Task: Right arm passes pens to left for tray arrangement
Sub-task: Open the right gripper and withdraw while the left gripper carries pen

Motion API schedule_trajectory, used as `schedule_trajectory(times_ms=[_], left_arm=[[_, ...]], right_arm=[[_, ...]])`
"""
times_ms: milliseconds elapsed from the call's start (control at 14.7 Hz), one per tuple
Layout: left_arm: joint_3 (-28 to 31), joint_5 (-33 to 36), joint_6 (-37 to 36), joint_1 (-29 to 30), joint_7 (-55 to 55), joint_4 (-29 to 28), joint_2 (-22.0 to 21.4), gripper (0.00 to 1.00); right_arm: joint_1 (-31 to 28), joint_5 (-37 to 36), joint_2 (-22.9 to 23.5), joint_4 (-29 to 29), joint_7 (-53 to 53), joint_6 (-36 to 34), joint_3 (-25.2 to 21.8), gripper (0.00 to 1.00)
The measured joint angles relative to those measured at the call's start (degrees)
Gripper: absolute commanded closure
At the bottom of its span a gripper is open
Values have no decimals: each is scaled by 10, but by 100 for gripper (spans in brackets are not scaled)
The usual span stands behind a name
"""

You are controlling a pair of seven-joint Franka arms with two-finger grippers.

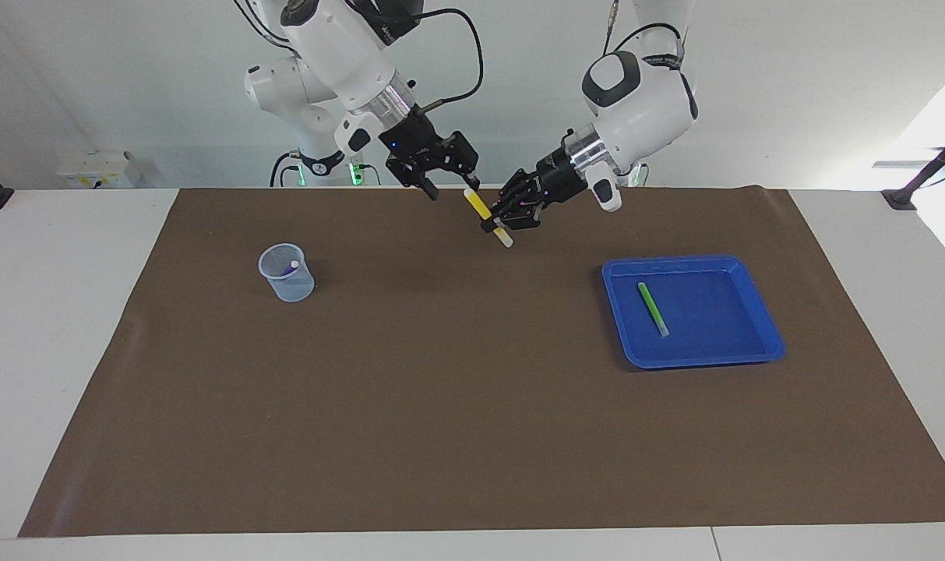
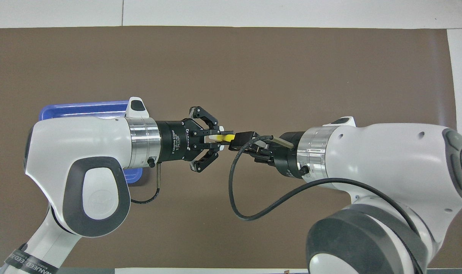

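Handover position: both grippers hang in the air over the brown mat (image 1: 456, 389), near the middle of it, with their tips close together.

Left gripper (image 1: 494, 226): fingertips closed on the yellow pen (image 1: 480, 207). The grip sits low on the pen, just above its pale lower tip. The pen is tilted, and its upper end leans toward the right gripper.

Right gripper (image 1: 449, 185): jaws spread apart. One finger stands just beside the upper end of the yellow pen and the other is clear of it. No grip on the pen is visible. In the overhead view the yellow pen (image 2: 225, 137) lies between the left gripper (image 2: 219, 137) and the right gripper (image 2: 243, 139).

Tray (image 1: 756, 343): it rests on the mat toward the left arm's end of the table, well apart from the left gripper. The green pen (image 1: 653, 308) lies flat and slantwise inside it. In the overhead view the left arm covers most of the tray (image 2: 82, 110).

Cup (image 1: 287, 273): translucent, upright on the mat toward the right arm's end, well apart from the right gripper. The purple pen (image 1: 291, 267) stands inside it, with only its upper end visible.
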Motion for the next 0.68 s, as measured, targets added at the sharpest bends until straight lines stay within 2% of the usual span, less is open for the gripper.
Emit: schedule_trajectory(times_ms=[136, 273, 681], left_arm=[[0, 13, 1, 13, 17, -1, 0, 100], [0, 61, 1, 28, 33, -5, 0, 100], [1, 172, -34, 89, 138, -17, 1, 100]], right_arm=[[-26, -52, -4, 2, -95, -55, -2, 0], [-59, -93, -8, 2, -197, -96, -3, 0], [-140, -197, -7, -41, -459, -113, -6, 23]])
